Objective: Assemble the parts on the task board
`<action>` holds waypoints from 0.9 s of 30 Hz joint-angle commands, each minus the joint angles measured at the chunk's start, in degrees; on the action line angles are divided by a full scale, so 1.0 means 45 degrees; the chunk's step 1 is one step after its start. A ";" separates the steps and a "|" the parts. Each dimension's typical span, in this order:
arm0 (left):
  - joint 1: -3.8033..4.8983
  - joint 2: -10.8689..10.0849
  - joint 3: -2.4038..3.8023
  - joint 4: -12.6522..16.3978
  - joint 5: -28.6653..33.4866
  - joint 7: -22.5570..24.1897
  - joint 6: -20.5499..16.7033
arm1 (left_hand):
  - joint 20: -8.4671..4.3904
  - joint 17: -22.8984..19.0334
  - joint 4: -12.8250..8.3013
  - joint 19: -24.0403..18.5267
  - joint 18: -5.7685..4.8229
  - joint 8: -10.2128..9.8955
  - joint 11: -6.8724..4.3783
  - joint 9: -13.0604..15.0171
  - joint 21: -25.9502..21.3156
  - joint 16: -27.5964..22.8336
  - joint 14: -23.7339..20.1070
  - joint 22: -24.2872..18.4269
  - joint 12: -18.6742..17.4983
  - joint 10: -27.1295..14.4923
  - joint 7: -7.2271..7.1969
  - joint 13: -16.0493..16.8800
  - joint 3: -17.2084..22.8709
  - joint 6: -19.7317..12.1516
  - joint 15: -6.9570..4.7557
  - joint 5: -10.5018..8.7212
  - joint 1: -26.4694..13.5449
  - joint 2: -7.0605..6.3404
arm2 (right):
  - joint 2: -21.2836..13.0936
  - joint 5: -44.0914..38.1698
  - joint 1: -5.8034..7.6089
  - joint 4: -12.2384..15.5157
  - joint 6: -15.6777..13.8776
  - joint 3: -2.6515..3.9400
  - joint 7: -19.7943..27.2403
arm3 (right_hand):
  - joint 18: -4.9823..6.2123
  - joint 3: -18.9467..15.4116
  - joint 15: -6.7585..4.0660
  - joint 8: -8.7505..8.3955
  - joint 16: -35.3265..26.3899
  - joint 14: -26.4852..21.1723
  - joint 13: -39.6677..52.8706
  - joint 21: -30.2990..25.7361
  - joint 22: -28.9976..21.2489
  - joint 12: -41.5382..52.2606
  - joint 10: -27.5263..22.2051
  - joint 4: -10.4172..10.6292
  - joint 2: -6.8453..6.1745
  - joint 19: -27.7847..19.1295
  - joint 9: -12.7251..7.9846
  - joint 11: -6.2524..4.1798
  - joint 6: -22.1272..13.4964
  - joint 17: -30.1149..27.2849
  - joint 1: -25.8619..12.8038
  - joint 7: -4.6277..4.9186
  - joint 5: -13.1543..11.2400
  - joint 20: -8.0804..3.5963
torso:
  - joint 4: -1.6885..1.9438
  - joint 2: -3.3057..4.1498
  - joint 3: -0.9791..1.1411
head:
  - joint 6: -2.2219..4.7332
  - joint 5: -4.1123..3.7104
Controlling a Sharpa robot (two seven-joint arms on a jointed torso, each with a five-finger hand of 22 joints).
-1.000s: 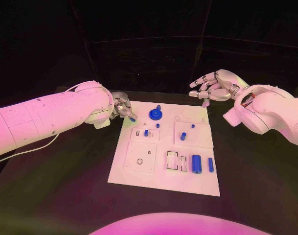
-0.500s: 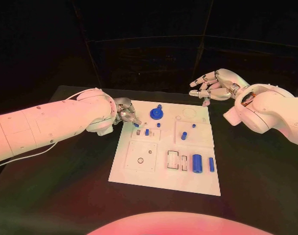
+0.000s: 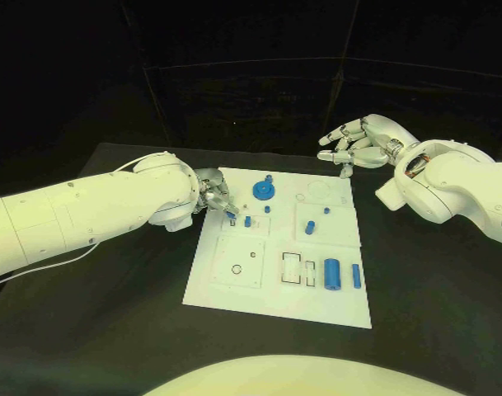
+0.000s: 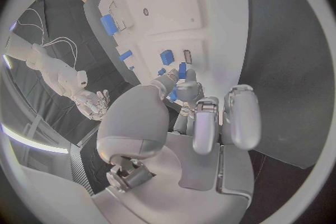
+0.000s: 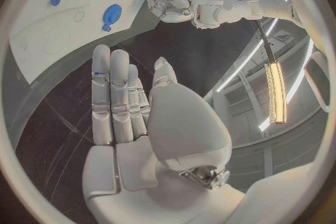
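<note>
Head view: the left hand (image 3: 213,195) pinches a small blue peg (image 3: 228,213) upright over the task board (image 3: 277,293), its slot just toward 5 o'clock. The right hand (image 3: 363,142) hovers unclenched, holding nothing, well apart at 2 o'clock.

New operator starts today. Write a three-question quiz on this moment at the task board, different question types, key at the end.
1. True or false: the right hand holds a blue part.
2. Multiple choice: where is the left hand? A) over the board's near edge; B) at the far left corner of the task board, pinching a small blue part; C) resting on the black table to the right of the board.
3. Fill in: the blue round piece with a small tab lies in the board's ____ row, far or near.

Key: 1. False, its fingers are apart and hold nothing. 2. B. 3. Far.
</note>
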 commanded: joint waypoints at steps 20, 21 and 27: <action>-0.0051 0.0294 -0.0341 -0.0393 -0.0121 -0.0234 0.0500 | -0.0006 0.3354 -0.1215 0.0091 -0.0009 0.0110 -0.0008 0.0172 0.0019 0.0080 0.1322 -0.0015 0.0035 0.0117 -0.0038 0.0002 0.1400 0.0025 -0.0063 0.0056 -0.0102 0.0039 | 0.0025 -0.0055 0.0026 0.0054 0.0079 0.0007 0.0110 | 0.0061 -0.0073 0.0028 0.0046 -0.0036 0.0064 -0.0017 -0.0037 -0.0016 0.0050 -0.0099 0.0008 0.0125 0.0085 0.0007 0.0024 -0.0107 0.0019 0.0041 0.0016 0.0059 -0.0018 | 0.0012 -0.0004 -0.0011 | -0.0061 0.0016; -0.0055 0.0300 -0.0347 -0.0393 -0.0121 -0.0235 0.0500 | -0.0006 0.3354 -0.1215 0.0091 -0.0009 0.0110 -0.0008 0.0172 0.0019 0.0080 0.1322 -0.0015 0.0035 0.0117 -0.0038 0.0002 0.1400 0.0025 -0.0063 0.0056 -0.0102 0.0039 | 0.0025 -0.0055 0.0026 0.0056 0.0079 0.0007 0.0110 | 0.0061 -0.0073 0.0028 0.0046 -0.0036 0.0064 -0.0017 -0.0037 -0.0016 0.0050 -0.0099 0.0008 0.0125 0.0085 0.0007 0.0024 -0.0107 0.0019 0.0041 0.0016 0.0059 -0.0018 | 0.0010 -0.0004 -0.0010 | -0.0061 0.0019; -0.0069 0.0277 -0.0365 -0.0367 -0.0121 -0.0243 0.0578 | -0.0007 0.3354 -0.1208 0.0093 -0.0010 0.0129 -0.0008 0.0184 0.0021 0.0080 0.1322 -0.0009 0.0044 0.0124 -0.0040 0.0016 0.1434 0.0026 -0.0063 0.0056 -0.0132 0.0027 | 0.0018 -0.0055 0.0026 0.0056 0.0089 0.0007 0.0109 | 0.0061 -0.0073 0.0028 0.0046 -0.0036 0.0064 -0.0017 -0.0037 -0.0016 0.0050 -0.0099 0.0008 0.0125 0.0085 0.0007 0.0024 -0.0107 0.0019 0.0041 0.0016 0.0059 -0.0018 | 0.0007 -0.0005 -0.0013 | -0.0074 0.0007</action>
